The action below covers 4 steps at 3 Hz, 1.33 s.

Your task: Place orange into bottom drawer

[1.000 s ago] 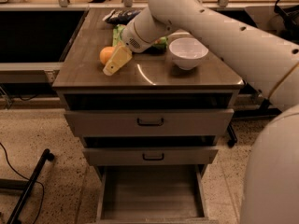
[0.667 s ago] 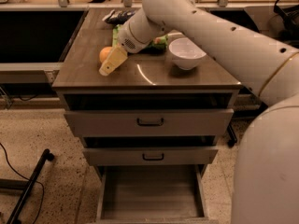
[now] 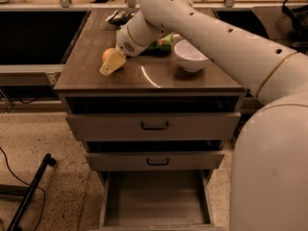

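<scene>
The orange [image 3: 107, 55] sits on the wooden cabinet top [image 3: 144, 76], near its left side. My gripper [image 3: 111, 63], with yellowish tips, is down at the orange, reaching from the right, and its near side covers part of the fruit. The bottom drawer [image 3: 156, 202] is pulled open below the two upper drawers, and its grey floor is bare. My white arm sweeps in from the right, above the cabinet top.
A white bowl [image 3: 190, 56] stands on the top to the right of the gripper. A green snack bag [image 3: 162, 42] lies behind the arm, and dark items [image 3: 118, 17] lie at the back. The two upper drawers [image 3: 154, 125] are slightly ajar. A black pole [image 3: 29, 196] lies on the floor at the left.
My gripper has shifted a little to the left, closer against the orange. The orange has stayed in place on the top.
</scene>
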Each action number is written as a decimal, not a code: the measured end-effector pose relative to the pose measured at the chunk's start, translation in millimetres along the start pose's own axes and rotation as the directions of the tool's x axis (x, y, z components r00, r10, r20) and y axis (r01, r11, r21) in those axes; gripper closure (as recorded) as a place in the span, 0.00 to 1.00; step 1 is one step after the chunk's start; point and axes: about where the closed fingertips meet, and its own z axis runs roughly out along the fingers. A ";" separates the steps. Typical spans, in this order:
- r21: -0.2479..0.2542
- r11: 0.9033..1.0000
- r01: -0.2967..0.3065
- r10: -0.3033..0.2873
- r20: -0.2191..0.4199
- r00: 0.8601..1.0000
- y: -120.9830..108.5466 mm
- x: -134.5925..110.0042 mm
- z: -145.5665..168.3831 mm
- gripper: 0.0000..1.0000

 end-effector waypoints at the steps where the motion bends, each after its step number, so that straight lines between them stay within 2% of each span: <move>1: -0.011 1.000 0.005 -0.005 -0.002 1.000 3.2 -1.2 5.7 0.48; 2: -0.028 1.000 0.012 -0.012 -0.005 1.000 8.5 -2.0 11.8 0.71; 3: -0.033 0.999 0.037 -0.036 0.024 0.999 15.7 -6.8 1.3 0.93; 4: -0.033 0.996 0.086 -0.082 0.109 0.991 33.8 -17.1 -37.4 1.00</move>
